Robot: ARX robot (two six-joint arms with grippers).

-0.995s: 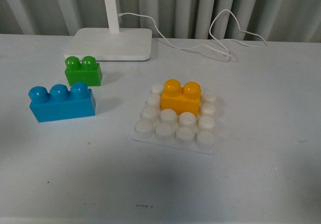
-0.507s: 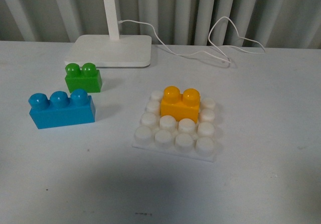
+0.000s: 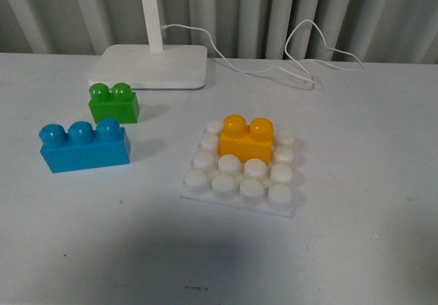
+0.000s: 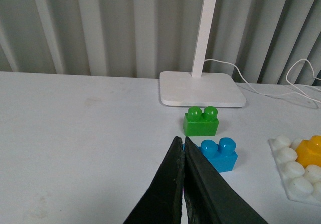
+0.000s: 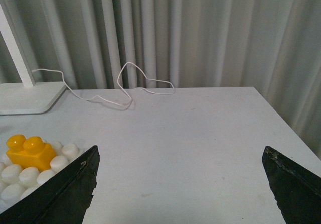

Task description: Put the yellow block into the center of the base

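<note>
Between the earlier front views and now, only a slight shift of the whole scene in frame: lamp foot [image 3: 152,65] and bricks lower in the picture, yellow block [image 3: 246,139] unchanged on the base [image 3: 239,165]

Seated on the base, over the middle studs of the second row from the far edge, upright, two studs up; far row partly hidden behind it. Judged to be already inserted, though a touch toward the far side of true centre.

Probably light, rigid, hollow plastic with smooth, somewhat slippery sides; not fragile. Best taken across the two long flat faces, below the studs, squarely, to avoid tipping. Likely a friction fit on the base, so a pull could lift the thin plate with it.

Left gripper [image 4: 181,151]: jaws pressed together, nothing between them, well apart from the block, which shows at the edge of the left wrist view beyond the blue brick [image 4: 217,154] and green brick [image 4: 201,122]. Right gripper [image 5: 180,156]: spread wide, empty, fingers [image 5: 75,184] at the picture's two lower corners, with the block and base close beside one finger, not between them. Neither arm visible in the front view
</note>
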